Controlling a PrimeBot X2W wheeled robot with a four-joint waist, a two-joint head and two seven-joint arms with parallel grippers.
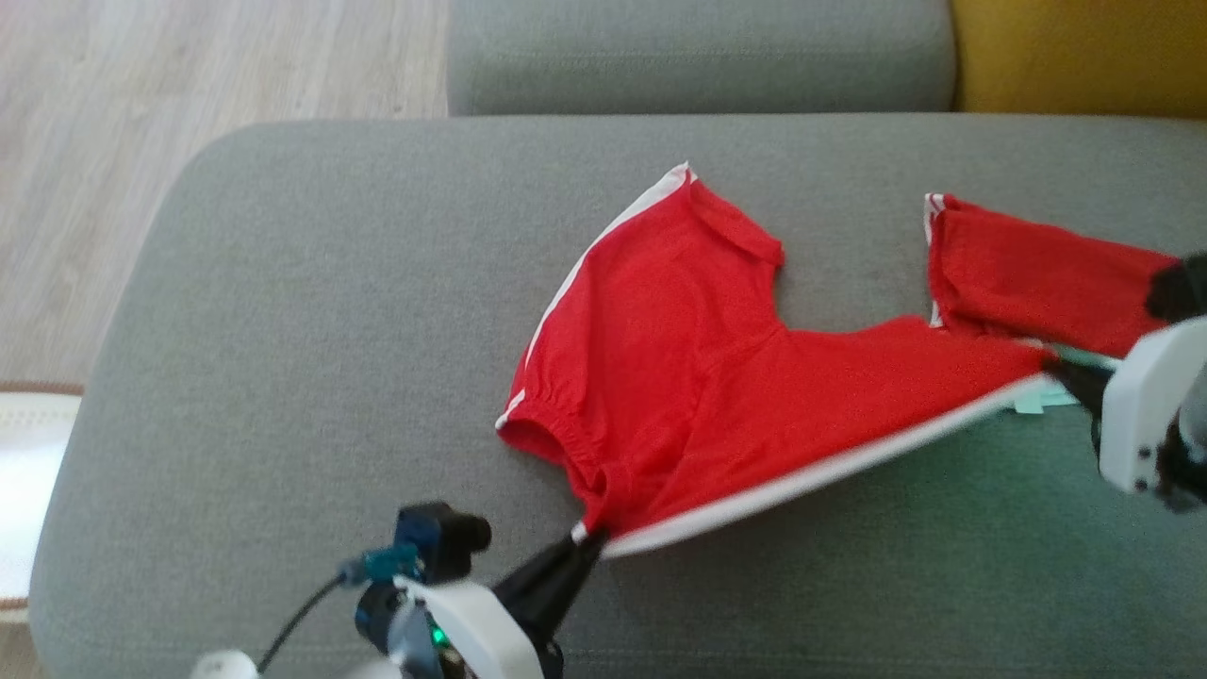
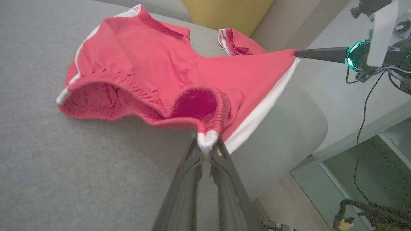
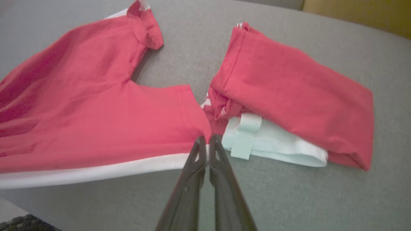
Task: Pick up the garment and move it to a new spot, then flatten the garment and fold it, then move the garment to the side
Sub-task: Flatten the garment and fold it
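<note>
1. Location of the item: the garment, red with a white side stripe, lies on the grey cushion, right of centre in the head view. Its near edge is raised off the cushion and drawn taut between the two grippers.
2. Left gripper: the fingers are clenched on the white-striped corner of the elastic waistband, at the garment's lower left end.
3. Right gripper: the fingers are clenched on the striped edge of the same side, at the hem corner of one leg.
4. Condition of the cloth:
   - The waistband gapes open in the left wrist view.
   - One leg runs up toward the back of the cushion.
   - The other leg is stretched out to the right, beside a separate folded red cloth with a pale piece and tag showing beneath it.
5. Progress, as a judgement:
   - The garment is on the work surface and gripped at both ends, so the flattening step appears to be in hand.
   - Whether the first relocation is complete cannot be told from these views.
6. Outstanding:
   - The held garment needs laying down and the body needs smoothing flat.
   - No fold has been made.
   - The move to the side has not been carried out.
</note>
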